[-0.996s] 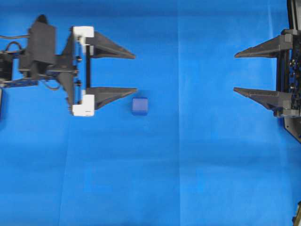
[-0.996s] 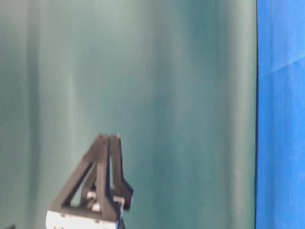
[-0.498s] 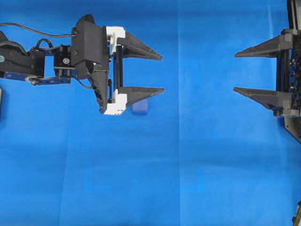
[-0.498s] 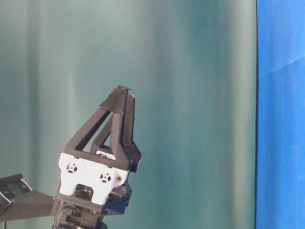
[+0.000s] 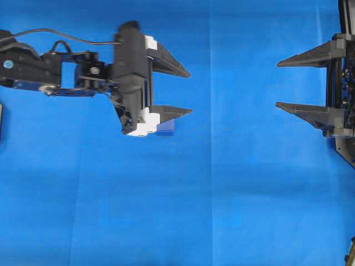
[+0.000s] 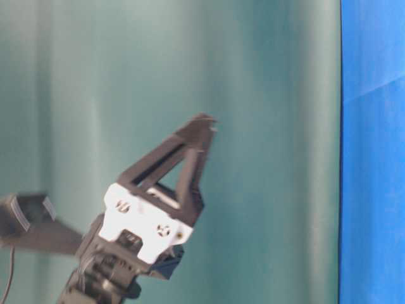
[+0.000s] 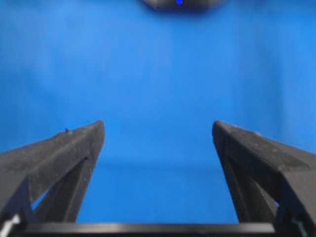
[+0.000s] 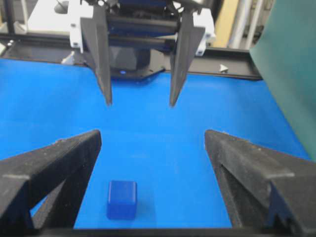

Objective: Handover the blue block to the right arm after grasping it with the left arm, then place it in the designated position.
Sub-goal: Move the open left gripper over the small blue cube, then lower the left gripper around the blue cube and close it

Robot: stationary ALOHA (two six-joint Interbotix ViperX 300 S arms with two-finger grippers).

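Note:
The blue block (image 5: 167,128) lies on the blue cloth (image 5: 222,194), left of the middle. In the overhead view the lower finger of my left gripper (image 5: 190,91) partly covers it. That gripper has white brackets, hangs above the cloth and is open with nothing in it (image 7: 158,126); its wrist view shows cloth and, at the top edge, a dark part of the right arm. The right arm's all-black gripper (image 5: 277,85) waits open at the right edge. Its wrist view shows the block (image 8: 121,199) low between its own fingers (image 8: 153,134) and the left gripper (image 8: 140,103) facing it. Nothing on the cloth marks the designated position.
A green curtain (image 6: 253,95) fills the table-level view, where the left gripper (image 6: 204,123) is seen raised. It also stands at the right of the right wrist view (image 8: 291,64). A black frame rail (image 8: 237,69) runs behind the left arm's base.
My left arm has reached right from the left edge and come down, and its wrist has tipped forward. Its lower finger now overlaps the block in the overhead view. The right arm has not moved.

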